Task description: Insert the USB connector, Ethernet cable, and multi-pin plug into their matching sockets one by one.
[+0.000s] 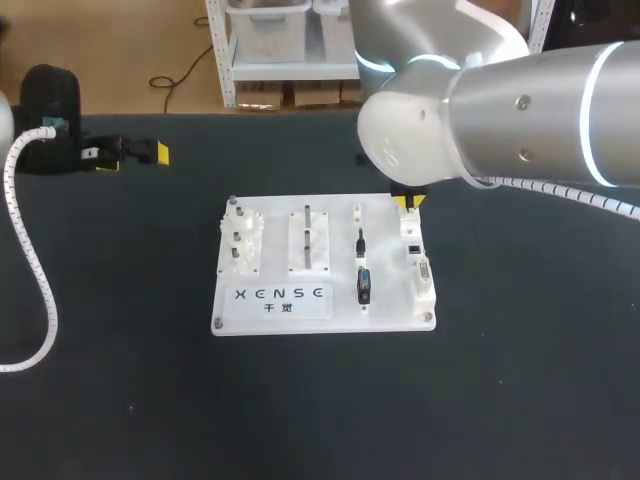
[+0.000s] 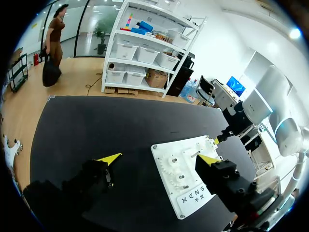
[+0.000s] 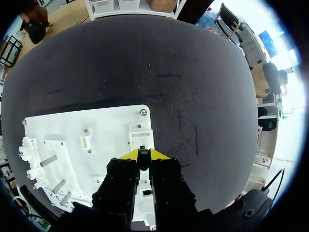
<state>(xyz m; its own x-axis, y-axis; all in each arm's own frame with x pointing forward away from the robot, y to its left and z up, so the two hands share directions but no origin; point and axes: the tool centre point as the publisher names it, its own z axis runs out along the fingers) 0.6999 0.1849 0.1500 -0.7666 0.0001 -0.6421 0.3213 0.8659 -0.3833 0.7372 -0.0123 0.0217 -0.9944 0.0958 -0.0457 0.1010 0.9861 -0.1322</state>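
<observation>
Right fingers pinch USB connector | directly over socket block

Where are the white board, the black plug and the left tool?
white board (image 1: 338, 225), head view, bare top face.
black plug (image 1: 364, 286), head view, its dark body.
left tool (image 2: 159, 158), left wrist view, midway between yellow tips.
</observation>
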